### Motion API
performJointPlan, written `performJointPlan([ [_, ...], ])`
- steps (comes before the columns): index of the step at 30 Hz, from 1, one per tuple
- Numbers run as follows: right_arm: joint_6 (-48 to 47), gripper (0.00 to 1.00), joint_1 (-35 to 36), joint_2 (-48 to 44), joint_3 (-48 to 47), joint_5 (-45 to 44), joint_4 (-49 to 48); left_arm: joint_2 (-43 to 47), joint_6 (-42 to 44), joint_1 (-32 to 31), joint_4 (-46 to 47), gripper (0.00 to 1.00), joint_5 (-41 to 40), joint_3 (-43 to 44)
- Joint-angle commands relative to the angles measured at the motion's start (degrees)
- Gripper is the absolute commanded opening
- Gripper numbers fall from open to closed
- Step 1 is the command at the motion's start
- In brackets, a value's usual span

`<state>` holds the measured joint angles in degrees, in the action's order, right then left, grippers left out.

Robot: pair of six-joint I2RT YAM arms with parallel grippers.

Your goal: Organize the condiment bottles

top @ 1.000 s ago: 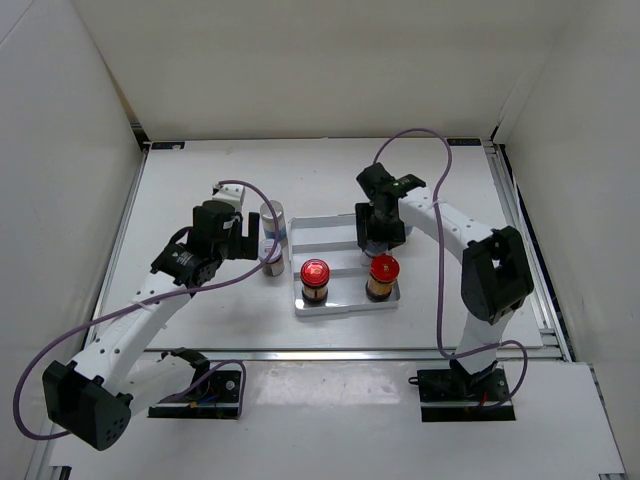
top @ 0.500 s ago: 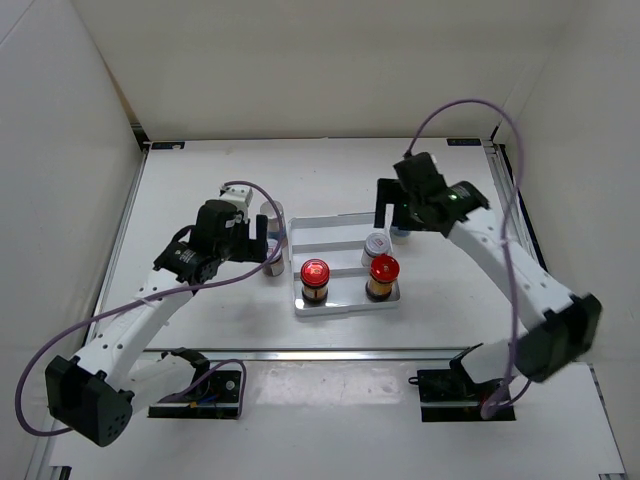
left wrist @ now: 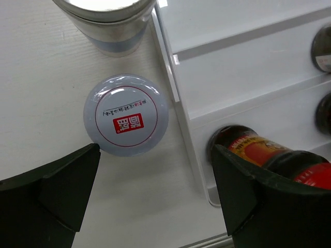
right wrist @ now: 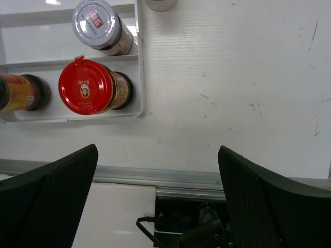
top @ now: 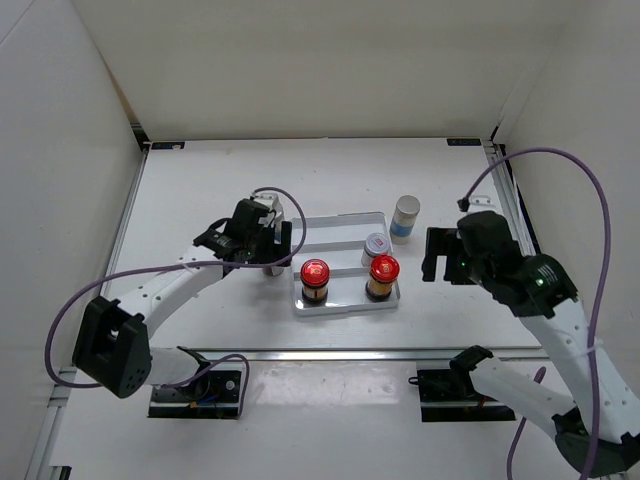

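Observation:
The two red-capped amber bottles stand on the front step of the white stepped tray. One white-lidded jar stands on the middle step. One silver-capped bottle stands on the table beside the tray's back right corner. My left gripper is open above the other white-lidded jar, which stands on the table just left of the tray. The other silver-capped bottle stands just behind that jar. My right gripper is open and empty, right of the tray.
White walls enclose the table on three sides. A metal rail runs along the near edge. The tray's back step is bare. In the right wrist view the jar and a red cap lie at the upper left.
My right gripper has let go of the white-lidded jar on the tray's middle step and drawn back to the right and nearer. My left gripper has moved right, over the jar beside the tray.

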<state>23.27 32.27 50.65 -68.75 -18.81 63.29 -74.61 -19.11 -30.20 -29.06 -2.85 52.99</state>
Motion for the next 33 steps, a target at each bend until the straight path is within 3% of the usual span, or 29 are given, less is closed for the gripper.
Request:
performJointPlan([
  [1,-1.0,1.00,-0.1,-4.8,0.3,-0.8,2.0,-0.8,-2.5,-0.4,1.1,1.00,-3.9,0.7],
  [9,-1.0,1.00,-0.1,-7.2,2.8,0.0,0.3,-3.3,-3.6,-0.4,1.1,0.96,-6.9,2.4],
  [16,0.1,1.00,-0.1,-6.6,4.1,0.6,-0.8,-8.4,-3.6,-0.4,1.1,0.86,-9.1,4.6],
  [19,0.1,1.00,-0.1,-7.3,5.1,0.6,-1.3,-9.3,-3.6,-0.4,1.1,0.76,-9.6,5.7],
  [20,0.1,1.00,-0.1,-7.3,5.1,0.1,-1.8,-9.3,-3.6,-0.4,1.1,0.67,-9.6,6.2],
  [25,0.1,1.00,-0.1,-8.5,5.6,-0.4,-1.9,-2.6,-5.8,-1.5,0.5,0.46,-10.9,6.8],
  [33,0.1,1.00,-0.1,-8.5,5.6,-1.0,-2.4,2.9,-7.2,-6.5,0.0,0.45,-10.2,14.3],
])
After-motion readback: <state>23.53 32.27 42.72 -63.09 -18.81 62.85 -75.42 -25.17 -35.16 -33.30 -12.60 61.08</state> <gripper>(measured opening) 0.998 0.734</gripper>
